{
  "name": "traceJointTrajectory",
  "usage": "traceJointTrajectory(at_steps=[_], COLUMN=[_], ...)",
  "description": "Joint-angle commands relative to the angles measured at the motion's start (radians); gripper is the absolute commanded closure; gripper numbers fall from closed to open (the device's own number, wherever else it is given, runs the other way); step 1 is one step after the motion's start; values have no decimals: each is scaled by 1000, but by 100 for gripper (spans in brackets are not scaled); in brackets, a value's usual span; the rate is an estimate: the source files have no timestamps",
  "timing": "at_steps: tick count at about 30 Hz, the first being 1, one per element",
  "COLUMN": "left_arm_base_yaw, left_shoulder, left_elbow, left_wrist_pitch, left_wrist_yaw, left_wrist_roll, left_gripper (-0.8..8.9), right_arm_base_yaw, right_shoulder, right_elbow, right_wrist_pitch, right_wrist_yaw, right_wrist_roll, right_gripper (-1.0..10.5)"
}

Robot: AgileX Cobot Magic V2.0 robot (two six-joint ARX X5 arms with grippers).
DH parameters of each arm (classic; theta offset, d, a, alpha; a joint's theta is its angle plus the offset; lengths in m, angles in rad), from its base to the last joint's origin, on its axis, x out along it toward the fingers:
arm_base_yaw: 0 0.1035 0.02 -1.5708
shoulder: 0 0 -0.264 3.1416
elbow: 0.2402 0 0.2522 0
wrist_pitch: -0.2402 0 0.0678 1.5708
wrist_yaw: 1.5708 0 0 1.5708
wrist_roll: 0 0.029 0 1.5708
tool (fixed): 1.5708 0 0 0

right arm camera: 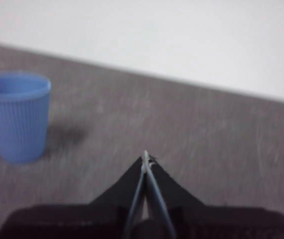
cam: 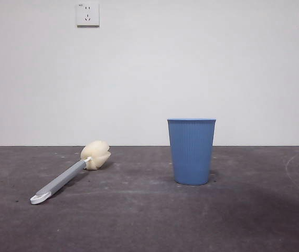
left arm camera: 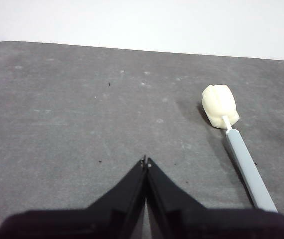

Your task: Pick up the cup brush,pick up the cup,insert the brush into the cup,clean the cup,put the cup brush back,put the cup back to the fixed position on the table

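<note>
Lying beside closed left gripper [left arm camera: 146, 160], cup brush [left arm camera: 231, 139]

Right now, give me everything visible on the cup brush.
The cup brush, a long slim grey handle with a white looped end and a rounded cream-yellow sponge head, lies flat on the dark grey-brown matte table. In the front view its sponge head points away toward the wall and its loop end lies nearest the camera. Nothing but the table touches it; the light blue ribbed plastic cup stands apart from it.
</note>
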Motion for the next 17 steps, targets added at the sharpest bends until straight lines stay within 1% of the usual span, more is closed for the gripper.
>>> traceJointTrajectory(at_steps=[1,4,6,9,13,15,17], left_arm_base_yaw=[3,3,3,3,3,3,3], left_shoulder=[-3,-3,-3,-3,-3,-3,-3], left_elbow=[-14,-14,-14,-14,-14,-14,-14], left_wrist_pitch=[7,9,9,10,10,10,10], left_wrist_yaw=[6,6,6,6,6,5,6], left_wrist_roll=[-3,-3,-3,-3,-3,-3,-3], left_gripper=[817,817,817,817,817,817,817], right_arm_base_yaw=[-4,-5,-5,-5,-5,-5,-5], right_shoulder=[-3,-2,-2,-2,-2,-2,-2], right_elbow=[-6,-6,-6,-6,-6,-6,-6], right_wrist_pitch=[-66,-82,-82,-82,-82,-81,-80], right_wrist_yaw=[-2,6,6,11,59,60,59], right_wrist_roll=[18,54,64,64,79,64,64], right_gripper=[946,946,946,946,946,946,946])
